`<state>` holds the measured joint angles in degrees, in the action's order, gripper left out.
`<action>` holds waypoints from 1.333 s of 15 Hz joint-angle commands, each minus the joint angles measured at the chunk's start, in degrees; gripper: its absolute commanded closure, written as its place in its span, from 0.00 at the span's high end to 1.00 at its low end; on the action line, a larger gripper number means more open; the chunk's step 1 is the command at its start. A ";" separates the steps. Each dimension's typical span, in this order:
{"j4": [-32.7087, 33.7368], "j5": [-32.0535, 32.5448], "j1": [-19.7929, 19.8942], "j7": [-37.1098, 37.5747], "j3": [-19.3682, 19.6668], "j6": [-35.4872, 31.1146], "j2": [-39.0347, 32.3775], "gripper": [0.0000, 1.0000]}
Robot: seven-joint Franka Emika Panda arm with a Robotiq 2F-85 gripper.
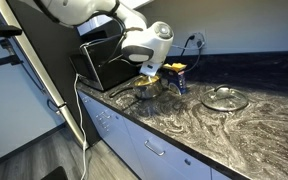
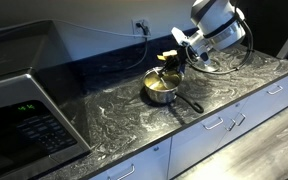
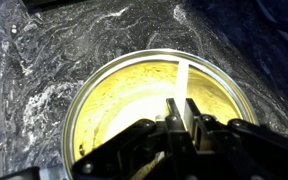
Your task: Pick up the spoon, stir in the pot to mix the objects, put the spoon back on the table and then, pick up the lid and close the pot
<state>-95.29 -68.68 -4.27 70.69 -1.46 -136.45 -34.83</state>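
Observation:
The steel pot (image 3: pixel 94 80) fills the wrist view, with the yellow objects (image 3: pixel 134 95) inside. It also shows in both exterior views (image 1: pixel 147 88) (image 2: pixel 160 88), its long handle (image 2: pixel 189 102) pointing toward the counter's front. My gripper (image 3: pixel 180 112) is right above the pot, shut on the white spoon (image 3: pixel 182 75), whose slender handle reaches down into the pot. In the exterior views the gripper (image 1: pixel 150 68) (image 2: pixel 176 58) hangs over the pot. The glass lid (image 1: pixel 225 98) lies flat on the marble table (image 1: pixel 184 125), apart from the pot, and shows to the right of the gripper (image 2: pixel 206 67) in the first exterior view.
A black microwave (image 2: pixel 24 110) stands at one end of the counter, also seen behind the pot (image 1: pixel 99 62). A blue box with a yellow top (image 1: pixel 177 76) stands just beside the pot. A wall socket with a cable (image 2: pixel 141 26) is behind. Cabinet drawers (image 2: pixel 224 125) run below.

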 commanded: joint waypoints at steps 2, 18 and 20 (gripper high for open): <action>-0.33 -0.80 0.78 -2.49 -0.79 0.52 0.75 0.03; 0.14 -3.67 0.86 -8.26 -2.30 10.40 1.08 0.03; -0.37 -2.52 0.39 -7.02 -1.51 10.11 1.42 0.03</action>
<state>-94.67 -72.38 -3.49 60.85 -4.07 -127.84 -34.96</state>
